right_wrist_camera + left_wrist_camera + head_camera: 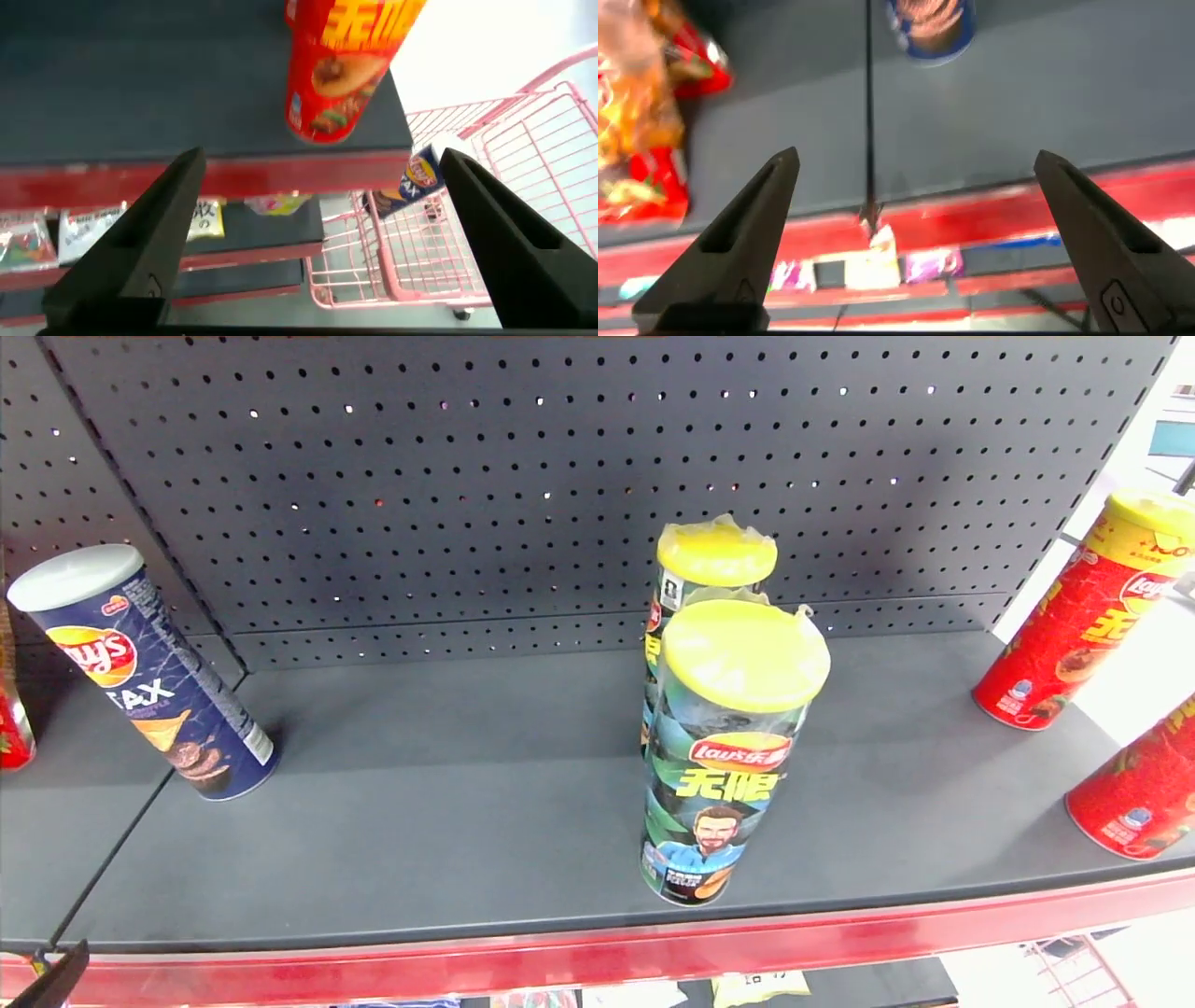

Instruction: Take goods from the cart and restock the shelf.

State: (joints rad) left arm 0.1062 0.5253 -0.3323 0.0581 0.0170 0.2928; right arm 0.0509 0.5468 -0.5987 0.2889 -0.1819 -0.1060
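1. Front green can point(724, 756) stands upright mid-shelf, and the back green can point(714, 555) is right behind it, pretty much touching.
2. Blue can point(149, 677) stands off to the left. Rear red can point(1088, 611) and nearer red can point(1134, 793) are on the right end of the shelf point(448, 803).
3. Pink cart point(486, 243) sits lower down beside the shelf's end.
4. Left tool point(917, 159) is spread wide with nothing in it, facing the shelf's red front edge. Right tool point(322, 154) is also spread and empty.

Front can point(724, 775) before rear can point(717, 555) on shelf point(448, 803)

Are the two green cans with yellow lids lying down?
No. The front can and rear can both stand upright on the shelf.
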